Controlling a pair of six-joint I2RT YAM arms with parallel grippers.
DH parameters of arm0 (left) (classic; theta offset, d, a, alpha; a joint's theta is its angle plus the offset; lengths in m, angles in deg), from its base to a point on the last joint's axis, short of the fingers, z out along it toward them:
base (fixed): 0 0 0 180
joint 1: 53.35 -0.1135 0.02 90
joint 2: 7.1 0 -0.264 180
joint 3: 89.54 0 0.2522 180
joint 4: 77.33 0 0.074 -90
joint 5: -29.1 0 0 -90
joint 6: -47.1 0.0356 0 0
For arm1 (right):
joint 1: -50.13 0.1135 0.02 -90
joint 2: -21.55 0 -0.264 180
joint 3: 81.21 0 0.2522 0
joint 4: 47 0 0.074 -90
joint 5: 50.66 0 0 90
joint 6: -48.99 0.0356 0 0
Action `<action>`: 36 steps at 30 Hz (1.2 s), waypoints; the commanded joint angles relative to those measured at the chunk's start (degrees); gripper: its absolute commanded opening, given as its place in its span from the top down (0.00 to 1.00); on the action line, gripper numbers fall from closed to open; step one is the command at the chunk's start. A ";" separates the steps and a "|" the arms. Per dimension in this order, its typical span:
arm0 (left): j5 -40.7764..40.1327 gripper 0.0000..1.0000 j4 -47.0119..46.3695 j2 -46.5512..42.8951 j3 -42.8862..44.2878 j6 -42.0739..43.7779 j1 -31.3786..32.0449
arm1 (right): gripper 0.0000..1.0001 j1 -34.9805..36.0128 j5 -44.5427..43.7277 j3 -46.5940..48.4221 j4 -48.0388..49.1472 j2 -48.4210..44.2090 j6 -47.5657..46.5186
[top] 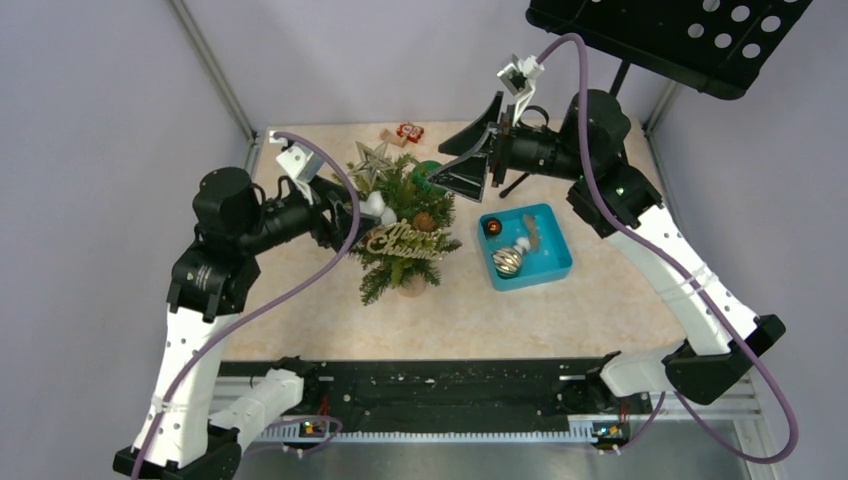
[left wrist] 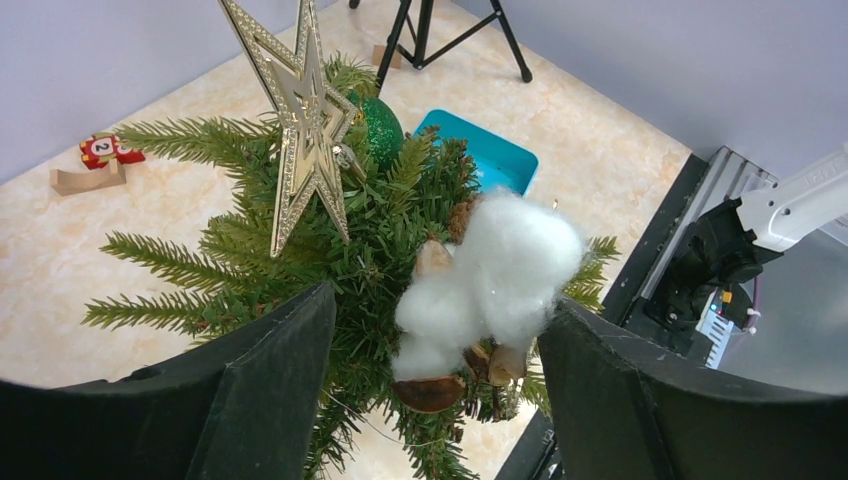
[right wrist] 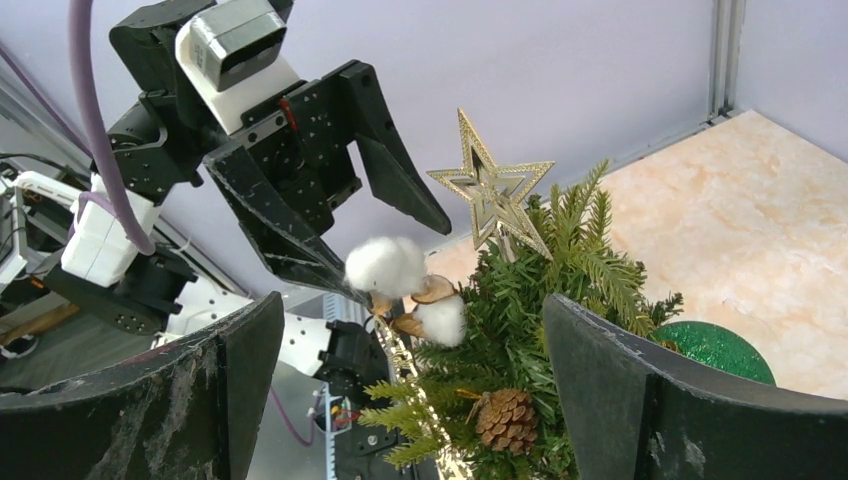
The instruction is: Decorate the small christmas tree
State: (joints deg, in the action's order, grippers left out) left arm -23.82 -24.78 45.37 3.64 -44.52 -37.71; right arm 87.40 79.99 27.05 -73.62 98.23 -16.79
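Fingers (left wrist: 262,392) of my left gripper (top: 356,212) stand apart on either side of a white cotton ornament (left wrist: 495,270) sitting in the branches, and from the wrist view I see no contact. My right gripper (top: 458,160) is spread wide just upper right of the small christmas tree (top: 405,240). That tree stands upright mid-frame on the table (top: 300,320), with a gold star (top: 372,158) on top and a blue tray (top: 553,262) to its right.

Small christmas tree (top: 405,200) and nearby blue tray (top: 550,255) do not obstruct passage.
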 commanded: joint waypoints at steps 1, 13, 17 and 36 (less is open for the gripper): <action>0.24 0.22 -1.63 -0.87 1.40 -0.22 -0.48 | 0.03 0.52 1.02 0.38 1.99 0.22 0.40; -12.77 0.26 -0.99 -3.03 -1.64 -1.31 -0.96 | 0.03 0.54 0.88 0.25 1.83 -0.22 0.28; -15.49 0.26 -0.67 -2.73 -4.27 -6.51 -1.41 | 0.03 0.52 1.18 0.42 1.89 0.14 0.28; -15.91 0.22 -4.74 -6.88 -2.03 -14.01 -9.37 | 0.02 -4.24 -15.15 -0.53 -6.15 -1.72 1.63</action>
State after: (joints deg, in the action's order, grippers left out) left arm -38.94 -26.02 40.12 -0.67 -58.08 -45.27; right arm 86.57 72.03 27.03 -77.23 98.23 -16.87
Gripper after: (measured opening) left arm 0.772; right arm 0.976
